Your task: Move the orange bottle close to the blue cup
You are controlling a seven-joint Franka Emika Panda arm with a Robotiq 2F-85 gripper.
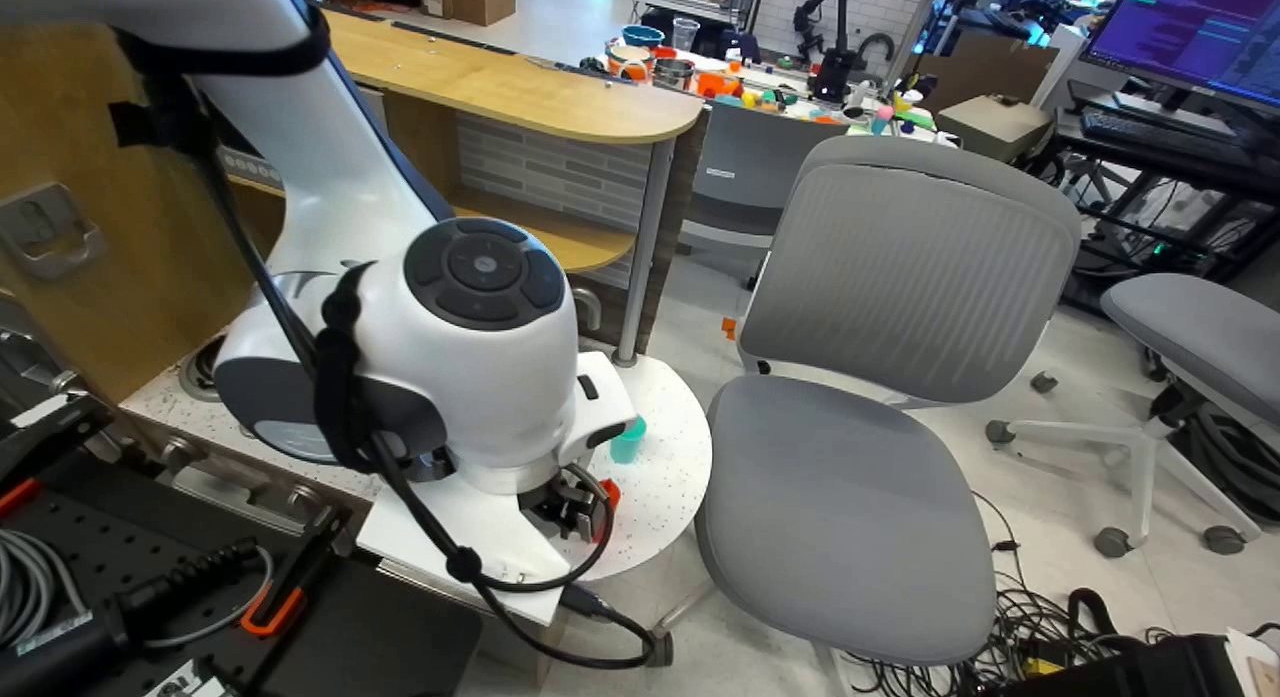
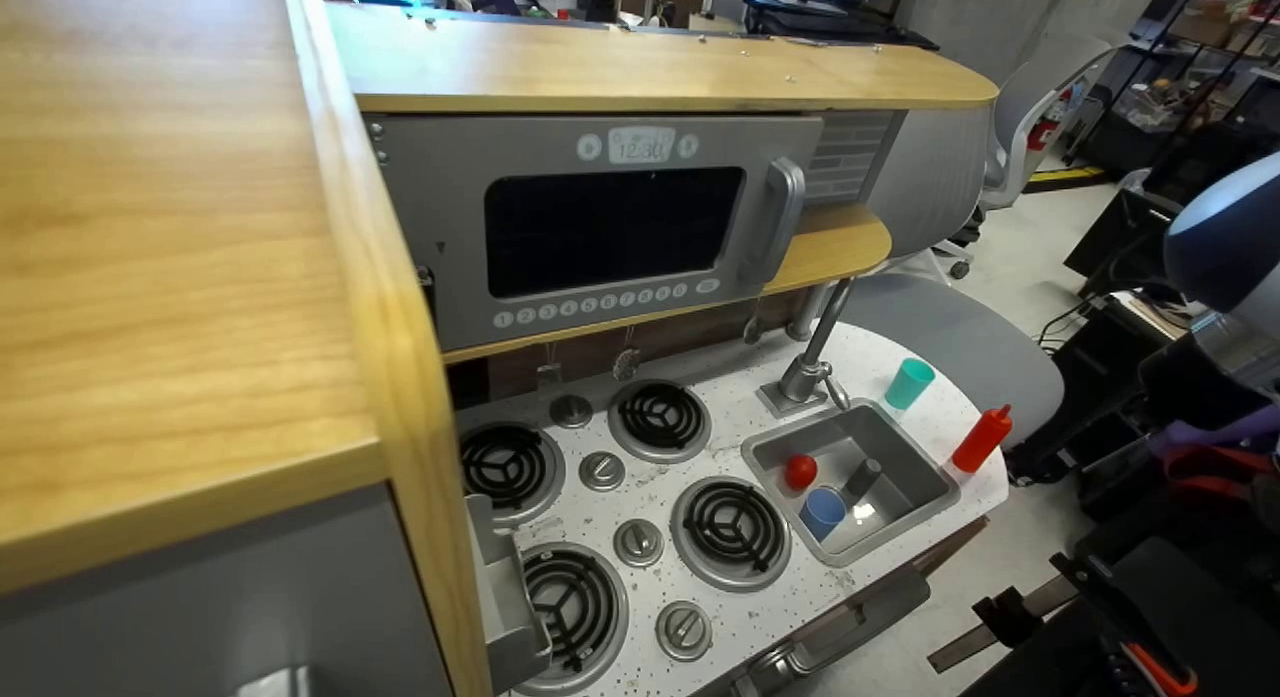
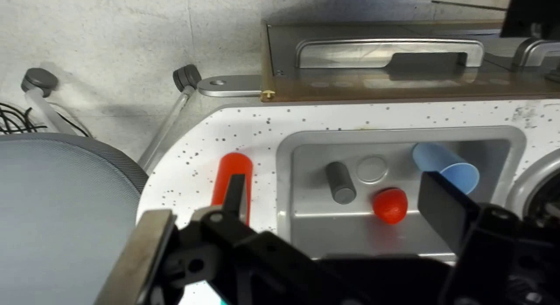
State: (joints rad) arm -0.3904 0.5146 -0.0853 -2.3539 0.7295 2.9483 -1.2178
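the orange bottle (image 2: 980,442) stands upright on the table (image 2: 735,417), beside the sink (image 3: 328,233) and near the rounded edge, with a grey chair (image 1: 850,527) just beyond. the blue cup (image 3: 444,163) is inside the sink, so the sink rim and a dark grey cylinder (image 3: 340,182) lie between the two; a red piece (image 3: 390,205) sits near the cup. a turquoise cup (image 2: 910,384) stands on the table near the bottle, and a faucet (image 2: 805,377) rises beside the sink. in the wrist view the gripper (image 3: 334,195) has its fingers (image 3: 444,211) spread wide with nothing held, one of them hiding part of the bottle.
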